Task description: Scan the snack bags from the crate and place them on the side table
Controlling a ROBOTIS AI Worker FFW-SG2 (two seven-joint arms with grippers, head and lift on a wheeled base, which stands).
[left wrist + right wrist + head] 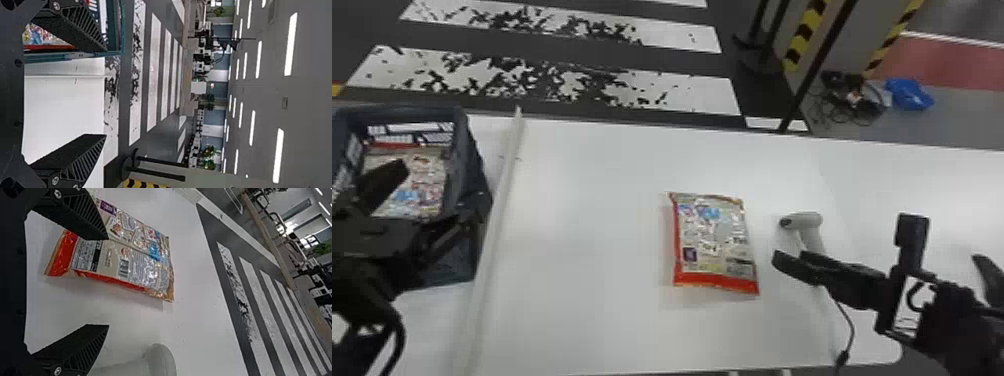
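Gleaming, crinkled, red-edged snack bag (714, 240)

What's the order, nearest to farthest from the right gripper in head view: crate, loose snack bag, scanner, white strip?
1. Scanner: beside the right gripper
2. Loose snack bag: left of scanner, mid-table
3. White strip: farther left
4. Crate: far left, beyond strip

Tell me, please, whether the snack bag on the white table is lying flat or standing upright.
Lying flat: the snack bag rests on the white table with its broad printed side facing up.
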